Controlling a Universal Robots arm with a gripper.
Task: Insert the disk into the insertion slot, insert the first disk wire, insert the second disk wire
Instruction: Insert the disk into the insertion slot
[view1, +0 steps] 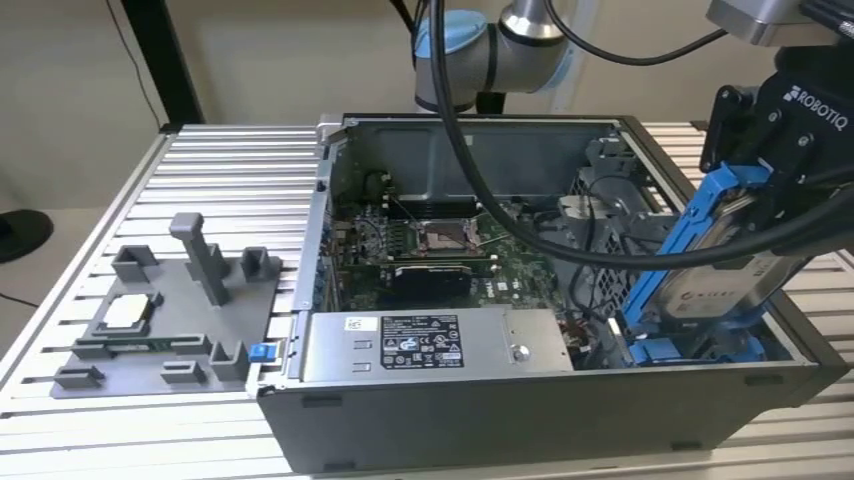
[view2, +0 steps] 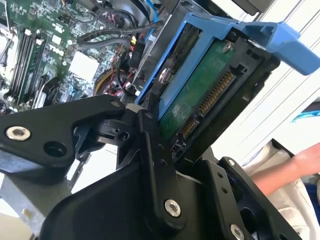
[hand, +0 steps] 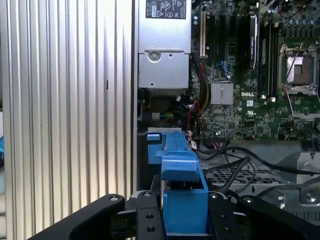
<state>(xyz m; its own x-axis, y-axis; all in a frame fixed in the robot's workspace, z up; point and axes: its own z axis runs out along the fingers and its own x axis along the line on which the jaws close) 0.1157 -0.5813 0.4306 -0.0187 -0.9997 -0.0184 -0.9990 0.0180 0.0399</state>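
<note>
At the exterior view's left, a grey plastic fixture (view1: 167, 320) with upright posts sits on the ribbed metal surface (view1: 227, 170). Just right of it stands the open computer case (view1: 534, 430). The power-supply box (view1: 427, 345) lies along its near wall, with the green motherboard (view1: 427, 250) beyond. Black cables (view1: 534, 225) hang from the arm across the case. In the case's near right corner is the insertion slot (view1: 694, 350), its blue rails showing. The disk (view1: 714, 275), in its blue carrier, stands steeply tilted over that slot. Its lower end is down among the blue rails and its upper end leans right; whether it touches the rails I cannot tell. The gripper (view1: 774, 225) has its fingers (view2: 150, 135) closed on the disk's upper part, clamping it. In the second wrist view the disk's green circuit board and connector face the camera, and a person's arm (view2: 280, 170) shows past the gripper.
</note>
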